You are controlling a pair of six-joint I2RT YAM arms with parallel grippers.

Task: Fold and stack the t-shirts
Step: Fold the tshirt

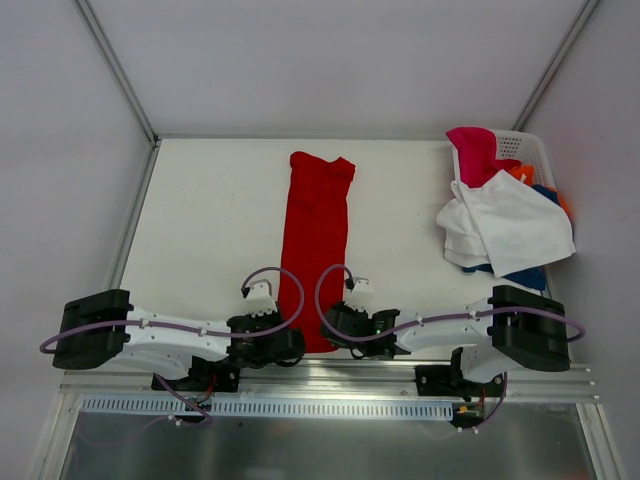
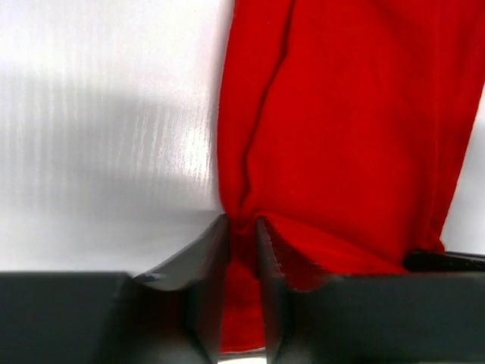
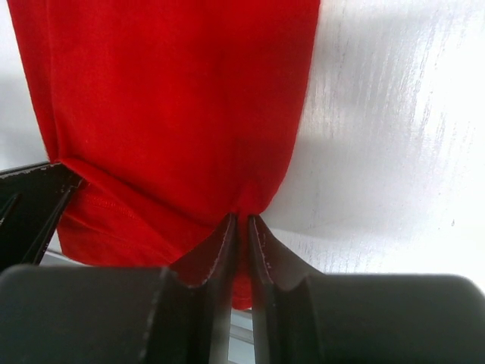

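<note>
My left claw (image 2: 241, 231) and right claw (image 3: 242, 227) each clamp a near hem corner of the red t-shirt (image 1: 318, 230). It's soft, light, floppy cloth, so I'd lift both corners evenly.

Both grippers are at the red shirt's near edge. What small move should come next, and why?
Probably lift both together and carry the near hem toward the far end. The left gripper and right gripper each pinch a near corner of the red t-shirt, which lies as a long narrow strip.
</note>
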